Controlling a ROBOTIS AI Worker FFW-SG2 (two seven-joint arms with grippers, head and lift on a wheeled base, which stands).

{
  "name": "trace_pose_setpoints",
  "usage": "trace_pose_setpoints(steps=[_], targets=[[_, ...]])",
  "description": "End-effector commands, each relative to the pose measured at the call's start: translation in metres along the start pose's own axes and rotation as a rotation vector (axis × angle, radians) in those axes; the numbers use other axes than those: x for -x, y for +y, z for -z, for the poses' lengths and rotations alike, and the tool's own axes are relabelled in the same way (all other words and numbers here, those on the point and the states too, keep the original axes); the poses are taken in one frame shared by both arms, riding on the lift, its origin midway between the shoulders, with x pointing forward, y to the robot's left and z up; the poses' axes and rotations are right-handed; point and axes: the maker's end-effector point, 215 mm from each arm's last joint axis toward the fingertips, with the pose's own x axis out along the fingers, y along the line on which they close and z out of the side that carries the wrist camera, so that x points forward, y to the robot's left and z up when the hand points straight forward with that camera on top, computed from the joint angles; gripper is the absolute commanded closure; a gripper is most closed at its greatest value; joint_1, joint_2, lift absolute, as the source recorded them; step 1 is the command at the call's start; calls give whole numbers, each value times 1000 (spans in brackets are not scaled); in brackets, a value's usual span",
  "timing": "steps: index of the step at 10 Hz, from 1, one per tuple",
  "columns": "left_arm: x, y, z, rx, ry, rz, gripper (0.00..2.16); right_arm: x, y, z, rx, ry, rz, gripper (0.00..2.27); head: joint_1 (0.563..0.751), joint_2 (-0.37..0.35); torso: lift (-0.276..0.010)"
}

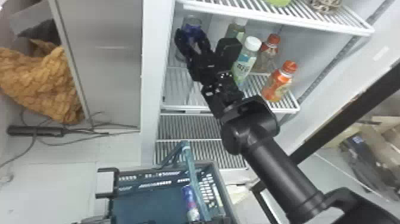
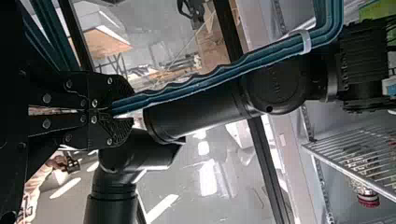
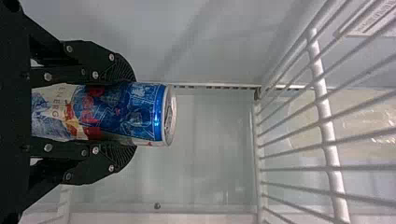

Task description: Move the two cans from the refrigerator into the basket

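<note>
Clasping can (image 3: 126,112): right pincer (image 1: 190,33); head view adds basket (image 1: 223,190).

In the head view, the bottom edge cuts off the basket (image 1: 137,172), and the top edge crops a lime-green item (image 1: 279,2) and a brown-and-white one (image 1: 326,6), both too blurred to name. My right arm (image 1: 279,172) covers part of the wire shelf (image 1: 285,102), and my right gripper (image 1: 192,35) hides the can's (image 3: 126,112) near end in its wrist view.

The head view looks forward and down over fridge (image 1: 153,74) and basket (image 1: 224,193); the right wrist's peers closely into the fridge, the left's along the handle (image 2: 196,86); all share the fridge.
</note>
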Motion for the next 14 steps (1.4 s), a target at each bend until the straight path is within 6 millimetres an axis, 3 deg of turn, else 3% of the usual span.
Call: trace_pose_setpoints(steps=[1, 3, 7, 10, 14], targets=[[0, 0, 1, 3, -1, -1, 1207, 15, -2, -4, -18, 12, 8, 884, 695, -274, -276], [0, 0, 2, 6, -2, 2, 1207, 37, 0, -19, -33, 13, -3, 884, 695, -287, -276], [1, 0, 1, 5, -3, 1, 1207, 86, 27, -39, -50, 19, -64, 884, 695, -303, -276], [1, 0, 1, 6, -6, 2, 1207, 124, 17, -54, -67, 24, -38, 884, 695, -325, -276], [2, 0, 1, 10, -10, 2, 1207, 191, 10, -81, -90, 41, 3, 884, 695, -350, -276]])
